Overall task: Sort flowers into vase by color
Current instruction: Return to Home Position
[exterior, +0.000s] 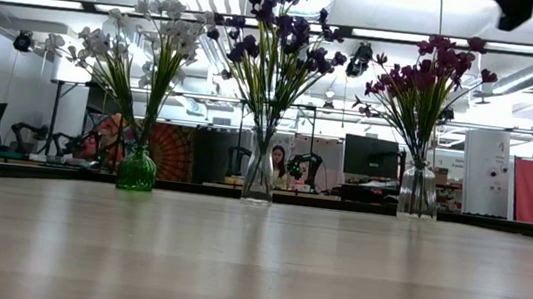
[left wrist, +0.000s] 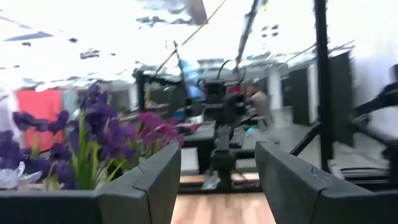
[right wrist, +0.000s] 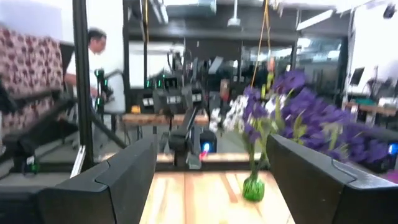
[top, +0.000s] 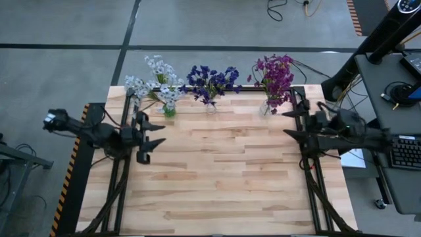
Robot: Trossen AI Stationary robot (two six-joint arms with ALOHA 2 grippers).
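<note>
Three vases stand in a row along the counter's far edge. The green vase holds the white flowers, the middle vase holds the dark violet flowers, and the right vase holds the magenta flowers. The left gripper hangs at the counter's left side near the green vase, fingers part open. The right gripper hangs at the right side near the right vase, fingers also part open. A keyboard lies on a desk beyond the right arm.

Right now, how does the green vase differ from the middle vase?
The green vase is tinted and round-bellied; the middle vase is clear and slimmer. The green vase holds white flowers; the middle vase holds dark violet flowers. Both stand upright along the far edge of the table.
</note>
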